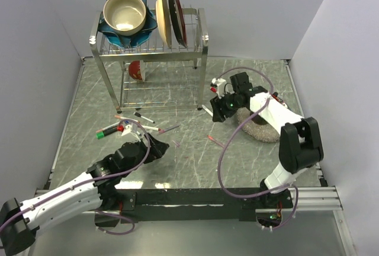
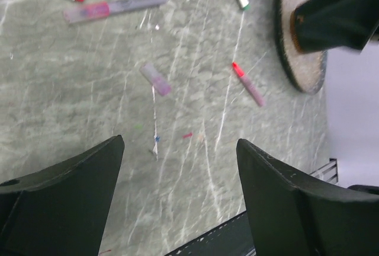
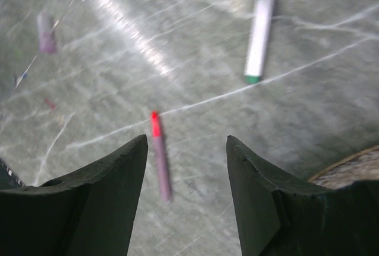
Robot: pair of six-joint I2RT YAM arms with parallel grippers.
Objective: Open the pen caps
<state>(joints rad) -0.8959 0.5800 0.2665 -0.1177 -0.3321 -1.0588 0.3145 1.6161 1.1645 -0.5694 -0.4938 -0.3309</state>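
Two grippers are spread wide and hold nothing: the left gripper [image 1: 162, 146] hovers near the desk's middle, and the right gripper [image 1: 220, 112] is toward the right edge, just beside a round mat [image 1: 263, 130]. Most pens [image 1: 148, 128] lie scattered toward the left edge, in front of the dish rack [image 1: 151, 42]. All the views show a loose pink cap [image 2: 156, 79] and a pink pen [image 3: 159, 158] with a bare red tip, both between the arms. The right wrist view also shows a green-tipped white pen [image 3: 259, 31].

Left arm [image 1: 62, 200], right arm [image 1: 269, 111]: white shell links, black joint housings. Purple cable [image 1: 219, 156] loops loose along each. Left gripper [image 2: 179, 143], right gripper [image 3: 186, 140]: matte black wedge fingers [image 2: 65, 202], rounded tips, one small round hole per pair
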